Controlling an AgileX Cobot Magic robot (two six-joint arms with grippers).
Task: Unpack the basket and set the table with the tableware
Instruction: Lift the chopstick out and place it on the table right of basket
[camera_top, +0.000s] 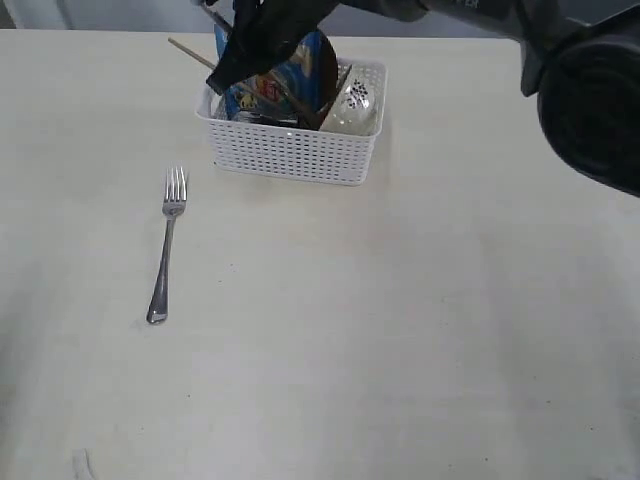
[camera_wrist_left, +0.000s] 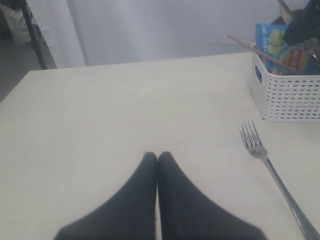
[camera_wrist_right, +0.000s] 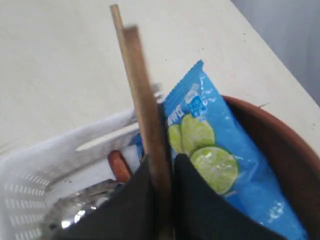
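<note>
white basket (camera_top: 295, 150) stands on the table (camera_top: 400, 330), far middle. right gripper (camera_top: 228, 75) reaches into it (a chopstick (camera_top: 192, 55) juts out leftward). fork (camera_top: 168, 245) lies flat left of the basket, tines pointing to the far edge.

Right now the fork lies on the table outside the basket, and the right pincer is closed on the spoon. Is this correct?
Not quite. The right pincer is closed on a chopstick, not the spoon, as the right wrist view shows. The fork does lie on the table outside the basket.
</note>
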